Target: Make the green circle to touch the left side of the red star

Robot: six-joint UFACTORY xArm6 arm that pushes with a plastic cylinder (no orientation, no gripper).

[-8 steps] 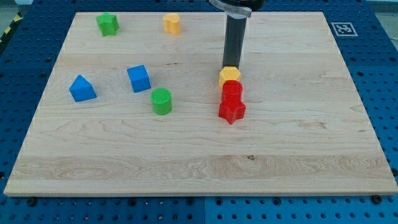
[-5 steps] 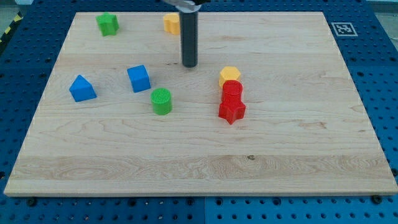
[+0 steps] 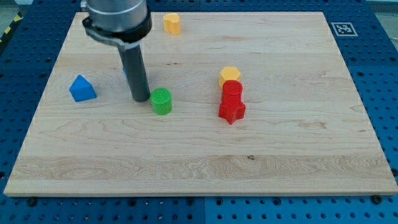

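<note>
Wooden board on a blue pegboard, blocks scattered. Swung across from the yellow hexagon to land my tip just left of the green circle, nothing held, just a bare rod. Green circle well left of the red star, so now set up nicely for a rightward shove.

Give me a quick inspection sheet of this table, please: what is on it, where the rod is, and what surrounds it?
Surface: wooden board, lying flat.
Job's things: green circle sits apart, to the view's left of the red star.
Clutter: red cylinder and yellow hexagon lined up above the star; blue triangle at the left; yellow block near the top; a blue block mostly hidden behind the rod.
Claw: none; my tip stands just left of the green circle, contact unclear.
Cables: nothing seen.
Surroundings: blue perforated base; a printed marker tag at the top right.
</note>
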